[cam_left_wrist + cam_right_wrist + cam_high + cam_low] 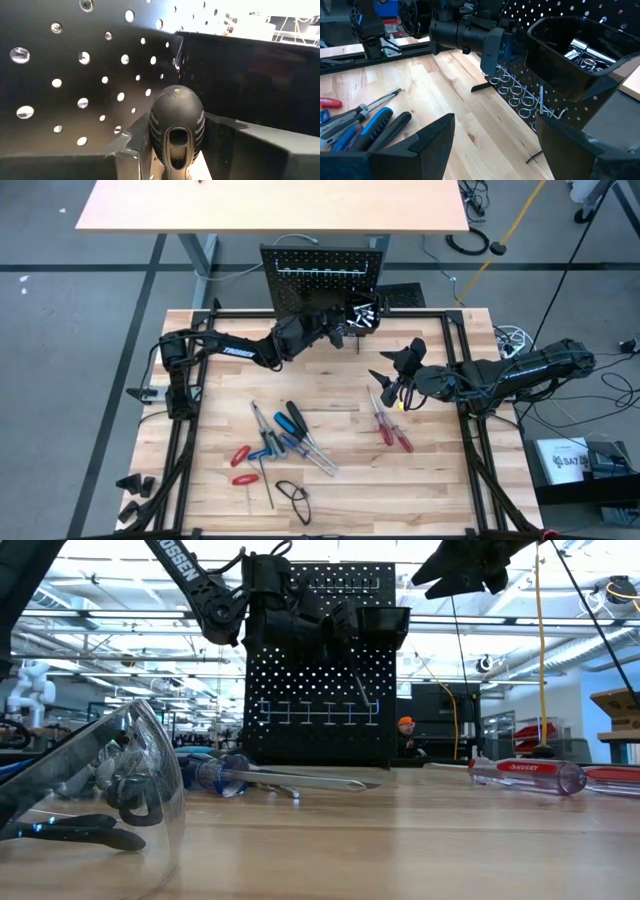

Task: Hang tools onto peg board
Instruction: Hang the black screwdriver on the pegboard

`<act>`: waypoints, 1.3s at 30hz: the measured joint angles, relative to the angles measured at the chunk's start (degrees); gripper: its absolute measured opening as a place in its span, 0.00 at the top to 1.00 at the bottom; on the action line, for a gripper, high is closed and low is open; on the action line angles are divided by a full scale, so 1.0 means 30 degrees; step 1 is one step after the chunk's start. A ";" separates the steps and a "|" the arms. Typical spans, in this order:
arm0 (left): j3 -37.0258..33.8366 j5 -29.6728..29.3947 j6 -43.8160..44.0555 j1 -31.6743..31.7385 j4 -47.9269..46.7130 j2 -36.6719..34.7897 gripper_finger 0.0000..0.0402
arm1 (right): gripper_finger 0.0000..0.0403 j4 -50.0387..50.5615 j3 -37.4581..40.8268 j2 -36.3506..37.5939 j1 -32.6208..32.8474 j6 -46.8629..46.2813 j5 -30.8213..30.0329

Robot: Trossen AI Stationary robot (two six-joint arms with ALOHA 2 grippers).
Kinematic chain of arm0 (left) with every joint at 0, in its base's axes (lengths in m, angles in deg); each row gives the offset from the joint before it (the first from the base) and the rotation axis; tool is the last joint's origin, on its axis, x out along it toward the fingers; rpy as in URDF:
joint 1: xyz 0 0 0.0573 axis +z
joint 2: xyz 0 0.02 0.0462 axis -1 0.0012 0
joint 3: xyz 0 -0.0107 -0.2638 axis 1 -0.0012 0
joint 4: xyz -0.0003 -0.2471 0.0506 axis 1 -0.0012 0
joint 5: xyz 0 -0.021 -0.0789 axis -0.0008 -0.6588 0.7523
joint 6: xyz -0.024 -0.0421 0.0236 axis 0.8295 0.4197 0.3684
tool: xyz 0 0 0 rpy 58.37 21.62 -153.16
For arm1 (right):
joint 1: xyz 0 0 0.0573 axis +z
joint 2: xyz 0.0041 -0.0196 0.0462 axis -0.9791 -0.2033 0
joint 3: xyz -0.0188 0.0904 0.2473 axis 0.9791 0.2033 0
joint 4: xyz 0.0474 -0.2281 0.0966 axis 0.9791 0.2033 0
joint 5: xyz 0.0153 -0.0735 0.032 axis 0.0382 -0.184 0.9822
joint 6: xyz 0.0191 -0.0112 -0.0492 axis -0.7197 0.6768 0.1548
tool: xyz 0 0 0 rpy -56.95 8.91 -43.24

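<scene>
The black peg board (322,268) stands upright at the table's far edge, with a row of metal hooks (315,712) and a small black bin (570,60) holding silver bits. My left gripper (343,330) is level right in front of the board, beside the bin, shut on a black-handled tool (176,120). A thin metal shaft (365,692) slants down below it before the hooks. Several screwdrivers (285,442) and red-handled tools (392,428) lie flat on the table. My right gripper (395,375) hovers open above the table's middle right, holding nothing. My left gripper pinches the tool's black handle between its two fingers (125,150), below the handle's rounded top end (176,100) with its hanging hole. The fingers come level from the table's left side toward the bin. The handle stands about upright, lifted clear of the table.
Clear safety glasses (292,498) lie near the table's front edge, close to the low camera (90,790). Black frame rails (180,430) run along the table's sides. The board's foot (481,87) rests on the table. Bare wood lies between the tools and the board.
</scene>
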 joint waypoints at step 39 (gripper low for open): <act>0.1872 0.1515 -0.1058 -0.0129 -0.4293 0.1884 0.40 | 0.33 -0.0052 0.0000 -0.0007 -0.0001 0.0139 0.0008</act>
